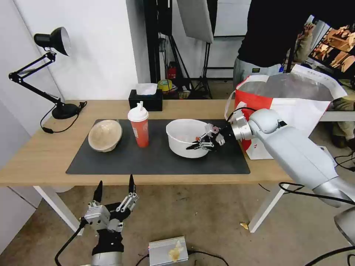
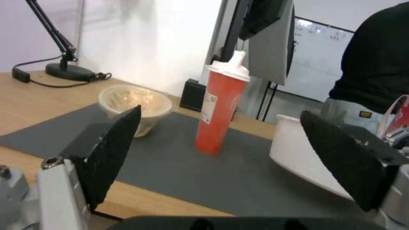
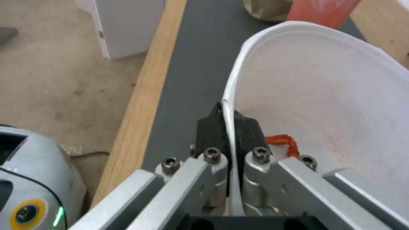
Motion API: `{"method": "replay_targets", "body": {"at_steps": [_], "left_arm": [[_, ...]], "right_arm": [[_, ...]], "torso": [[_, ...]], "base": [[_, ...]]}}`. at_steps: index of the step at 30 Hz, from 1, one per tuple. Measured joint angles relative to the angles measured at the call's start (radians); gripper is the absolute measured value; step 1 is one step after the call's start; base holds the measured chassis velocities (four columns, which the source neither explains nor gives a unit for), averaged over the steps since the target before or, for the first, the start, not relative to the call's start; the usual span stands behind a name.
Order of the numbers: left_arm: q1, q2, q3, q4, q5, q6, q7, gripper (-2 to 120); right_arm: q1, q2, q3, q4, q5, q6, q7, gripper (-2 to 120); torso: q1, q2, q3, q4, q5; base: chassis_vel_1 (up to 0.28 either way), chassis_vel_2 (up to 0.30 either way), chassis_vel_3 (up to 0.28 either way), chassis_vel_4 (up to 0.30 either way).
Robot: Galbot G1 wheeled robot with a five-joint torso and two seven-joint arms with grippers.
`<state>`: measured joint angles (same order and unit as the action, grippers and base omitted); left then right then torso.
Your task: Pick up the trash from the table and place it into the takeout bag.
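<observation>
**Right gripper pinches the white bowl's rim**

The right gripper [image 1: 198, 143] is at the white plastic bowl [image 1: 183, 137], and the right wrist view settles it: black fingers [image 3: 209, 127] pressed together on the thin rim [image 3: 228, 105], one outside the wall, one inside, clamped on it. A red food scrap [image 3: 283, 142] lies inside the bowl just beside the inner finger, with reddish speckling up the wall. The bowl is tilted and just lifted over the dark grey mat [image 1: 155, 162], at about 3 o'clock from the red paper cup [image 1: 139, 127].

The cup stands upright with its white lid on; in the left wrist view a pale label [image 2: 209, 105] runs down its side, but the print is too small to read. At 9 o'clock from the cup rests the beige pulp bowl [image 1: 105, 135].

The takeout bag [image 1: 288, 107] stands at the table's [image 1: 40, 155] right end, its mouth open with silver lining showing. The right arm covers much of its front, though the large red panel on its left still shows; a small red mark low on the white panel peeks out, and I can't read it.

The left gripper [image 1: 114, 189] is held in front of the table's near edge, fingers wide apart, holding nothing.

At 12 o'clock from the cup is a black tissue box [image 1: 145, 99]; a desk lamp [image 1: 51, 70] stands at far left.
</observation>
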<state>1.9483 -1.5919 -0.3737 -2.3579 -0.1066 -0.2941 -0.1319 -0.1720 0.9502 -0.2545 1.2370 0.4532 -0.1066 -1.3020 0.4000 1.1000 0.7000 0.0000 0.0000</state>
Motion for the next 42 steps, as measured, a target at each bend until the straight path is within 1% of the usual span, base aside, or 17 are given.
{"method": "replay_targets", "body": {"at_steps": [14,42], "left_arm": [[0.009,0.0,-0.002,-0.013,0.002,-0.001,0.0,100],[0.017,0.0,0.002,-0.016,0.012,-0.011,0.0,100]], "right_arm": [[0.004,-0.034,0.007,0.08,0.038,-0.012,0.013,0],[-0.002,-0.07,0.025,0.176,0.063,-0.019,0.027,0]], "torso": [[0.0,0.0,0.0,0.0,0.0],[0.0,0.0,0.0,0.0,0.0]], "base": [[0.0,0.0,0.0,0.0],[0.0,0.0,0.0,0.0]]}}
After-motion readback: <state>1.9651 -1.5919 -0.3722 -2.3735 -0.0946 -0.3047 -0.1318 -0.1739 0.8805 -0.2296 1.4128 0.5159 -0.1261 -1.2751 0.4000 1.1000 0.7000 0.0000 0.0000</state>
